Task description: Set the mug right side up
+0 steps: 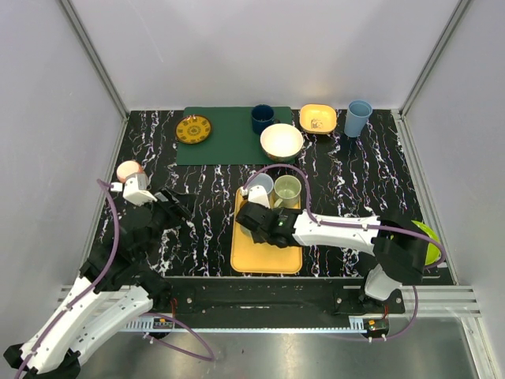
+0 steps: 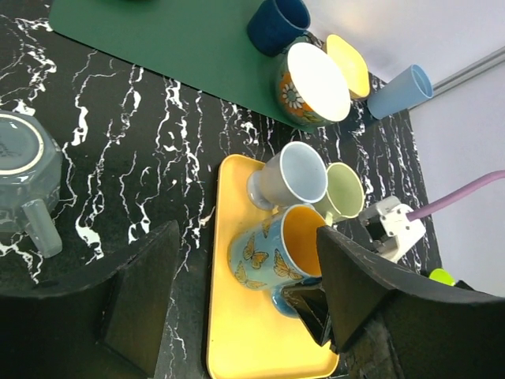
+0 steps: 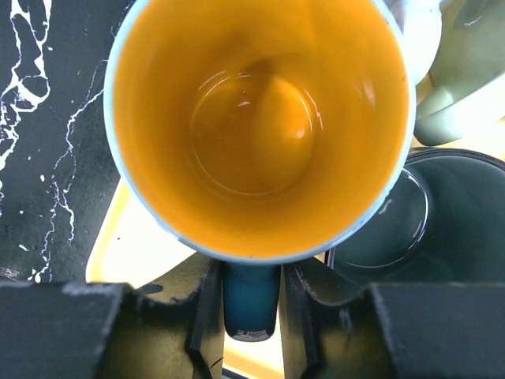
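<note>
Black marble table (image 1: 347,181), and we've got our right gripper (image 3: 251,298) clamped on the butterfly mug (image 2: 272,253) by its handle. The mug is about upright over the yellow tray (image 1: 264,260), lower middle of the left wrist frame. Left gripper (image 1: 175,204) gapes wide, holding nothing.

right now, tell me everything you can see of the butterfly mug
The butterfly mug is glossy ceramic by its look, pale blue outside with orange butterflies, plain orange and empty inside. It is about upright above the yellow tray; whether it rests there is unclear. The right gripper is shut on its dark teal handle.
</note>
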`<state>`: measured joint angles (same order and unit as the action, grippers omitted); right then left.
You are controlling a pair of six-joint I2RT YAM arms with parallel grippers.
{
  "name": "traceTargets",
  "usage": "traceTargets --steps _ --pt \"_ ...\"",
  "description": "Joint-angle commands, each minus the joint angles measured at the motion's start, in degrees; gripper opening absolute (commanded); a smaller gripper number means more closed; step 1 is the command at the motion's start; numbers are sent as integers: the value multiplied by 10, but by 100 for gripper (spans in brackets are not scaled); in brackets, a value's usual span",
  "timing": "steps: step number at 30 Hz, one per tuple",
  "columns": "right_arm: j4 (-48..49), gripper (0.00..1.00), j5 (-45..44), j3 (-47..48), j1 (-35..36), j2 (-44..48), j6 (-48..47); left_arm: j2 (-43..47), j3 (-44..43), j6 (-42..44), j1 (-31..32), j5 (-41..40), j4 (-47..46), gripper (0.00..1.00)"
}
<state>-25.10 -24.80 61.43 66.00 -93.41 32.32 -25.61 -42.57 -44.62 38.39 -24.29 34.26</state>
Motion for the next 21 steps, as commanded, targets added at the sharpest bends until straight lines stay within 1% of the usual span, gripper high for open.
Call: traceTargets --steps 1,2,5,6,9,13,15,17,19,21 --pt "47 44 -4 -6 3 28 18 -12 1 -1 -2 -45 13 74" --pt "46 55 -4 -8 4 46 19 -19 2 -1 -2 -51 17 75" --pt "34 68 -7 -3 9 91 17 -51 -2 -5 -2 -77 36 77" --pt "29 78 -6 4 11 102 16 -65 -4 -5 -2 -89 48 77" --pt "3 87 4 24 17 155 13 -114 -14 -7 -4 -109 70 77" --pt "-10 92 34 44 20 240 6 -159 -18 3 -26 -115 71 77" --pt "-7 93 37 55 20 290 -8 -180 -16 9 -54 -98 63 77" --pt "-12 92 24 64 20 325 -15 -200 -16 14 -87 -83 63 72" --pt "-25 93 7 78 20 341 -30 -208 -16 10 -107 -59 70 68" --pt "-35 93 -3 88 21 354 -44 -213 -9 2 -125 -52 75 68"
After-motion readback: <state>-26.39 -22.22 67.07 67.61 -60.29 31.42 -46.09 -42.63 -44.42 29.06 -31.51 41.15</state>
